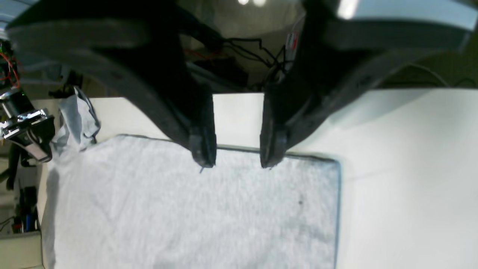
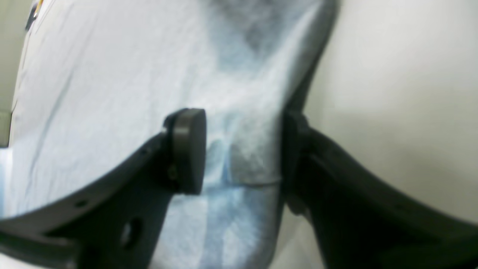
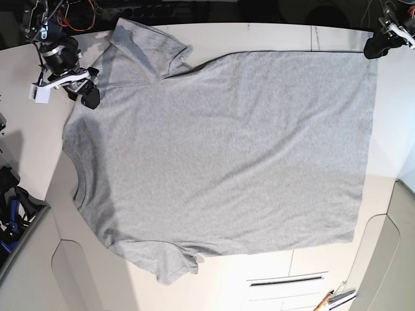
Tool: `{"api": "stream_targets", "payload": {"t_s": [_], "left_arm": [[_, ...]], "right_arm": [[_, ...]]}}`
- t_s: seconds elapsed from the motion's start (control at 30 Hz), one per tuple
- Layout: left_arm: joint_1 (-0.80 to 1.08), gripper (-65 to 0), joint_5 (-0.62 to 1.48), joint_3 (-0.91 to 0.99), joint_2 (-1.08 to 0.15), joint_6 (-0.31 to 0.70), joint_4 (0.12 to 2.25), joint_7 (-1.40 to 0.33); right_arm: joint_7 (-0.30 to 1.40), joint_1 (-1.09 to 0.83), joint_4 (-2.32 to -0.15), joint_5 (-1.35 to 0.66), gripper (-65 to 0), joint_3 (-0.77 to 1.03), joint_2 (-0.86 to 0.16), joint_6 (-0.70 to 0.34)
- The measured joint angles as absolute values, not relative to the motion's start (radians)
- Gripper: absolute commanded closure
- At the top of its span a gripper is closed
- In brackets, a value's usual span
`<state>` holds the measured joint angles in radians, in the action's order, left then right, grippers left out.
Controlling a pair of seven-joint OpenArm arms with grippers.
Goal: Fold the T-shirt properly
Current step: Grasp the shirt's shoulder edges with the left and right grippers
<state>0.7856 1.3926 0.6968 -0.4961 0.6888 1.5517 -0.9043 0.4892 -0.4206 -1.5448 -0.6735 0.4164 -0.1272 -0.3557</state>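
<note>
The grey T-shirt [image 3: 220, 149] lies spread flat on the white table [image 3: 19, 129], plain side up, with its neck to the left and its hem to the right. My left gripper [image 1: 237, 158] hangs open just over the hem's far corner [image 1: 328, 164], with nothing between its fingertips [image 1: 203, 155]; in the base view my left gripper [image 3: 377, 46] is at the top right. My right gripper [image 2: 242, 157] stands open astride the shirt's edge [image 2: 246, 160], cloth lying between the pads [image 2: 188, 149]. The base view puts my right gripper [image 3: 87, 96] at the far shoulder, beside the upper sleeve [image 3: 146, 48].
Cables and electronics [image 3: 65, 13] crowd the table's far left corner. A grey bin [image 3: 23, 259] with blue-handled tools sits at the lower left. Pens [image 3: 337, 299] lie at the bottom edge near a slotted panel [image 3: 285, 282].
</note>
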Motion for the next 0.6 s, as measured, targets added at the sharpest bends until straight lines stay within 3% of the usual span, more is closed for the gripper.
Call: {"api": "stream_targets", "payload": {"t_s": [0.13,0.27,0.6], "left_arm": [[0.759,-24.8,1.364,0.697,-0.496,0.688,1.552,-0.905],[0.700,-30.2,1.302,0.697,-0.496,0.688,1.551,-0.902],[0.546,-30.3,1.060,0.697,-0.496,0.669,1.482,-0.830]], "right_arm": [[0.495,-0.421,-1.544,-0.645,-0.1,0.410,-0.127,-0.352],[0.494,-0.421,-1.544,-0.610,0.0,0.410,-0.127,-0.356],[0.491,-0.421,-1.545,-0.598,0.0,0.410,-0.127,-0.360]]}}
